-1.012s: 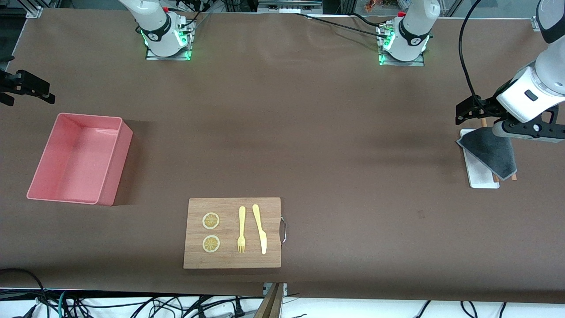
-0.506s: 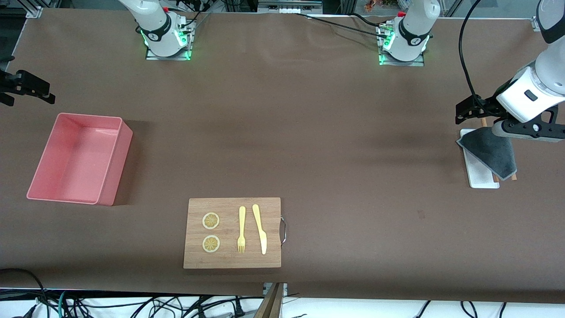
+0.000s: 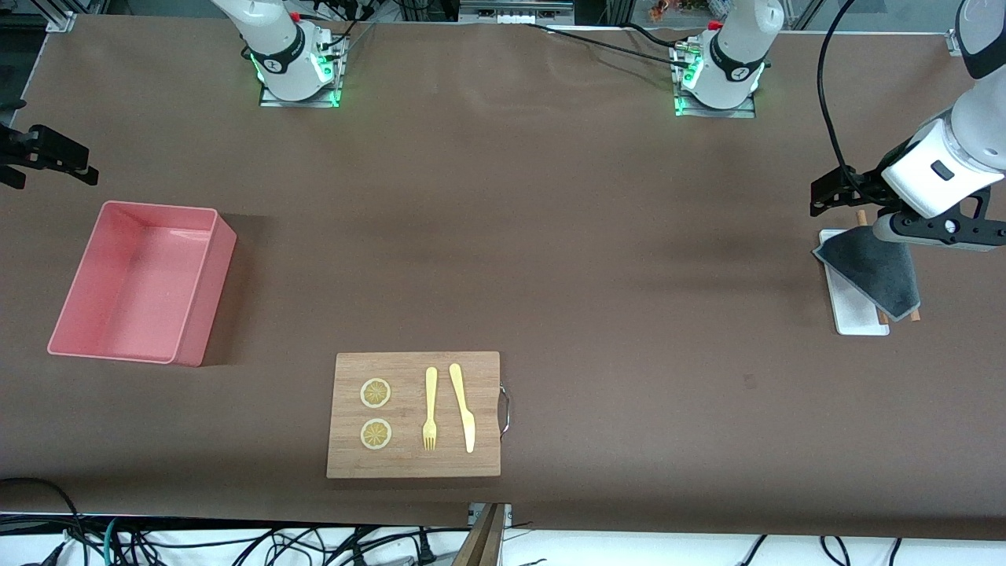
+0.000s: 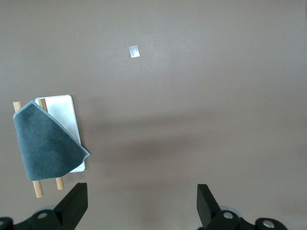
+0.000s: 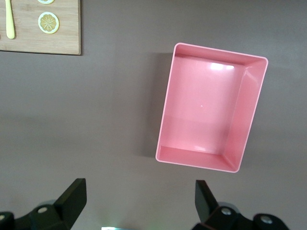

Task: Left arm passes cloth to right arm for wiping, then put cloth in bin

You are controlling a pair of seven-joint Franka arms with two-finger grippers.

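Observation:
The cloth (image 3: 868,266), dark grey face up, lies draped over a white tray (image 3: 858,321) and two wooden sticks at the left arm's end of the table. It also shows in the left wrist view (image 4: 45,143). My left gripper (image 3: 939,228) hovers over the table beside the cloth, open and empty (image 4: 141,211), with the cloth off to one side of its fingers. The pink bin (image 3: 206,299) stands empty at the right arm's end and shows in the right wrist view (image 5: 249,110). My right gripper (image 3: 47,157) waits over the table beside the bin, open and empty (image 5: 139,206).
A wooden cutting board (image 3: 413,464) with two lemon slices (image 3: 376,393), a yellow fork (image 3: 430,409) and a knife (image 3: 464,409) lies near the front camera, mid-table. Its corner shows in the right wrist view (image 5: 43,43). A small tape mark (image 4: 134,51) is on the table.
My left gripper has shifted very slightly above the cloth. The cloth, the bin and the right arm have not moved.

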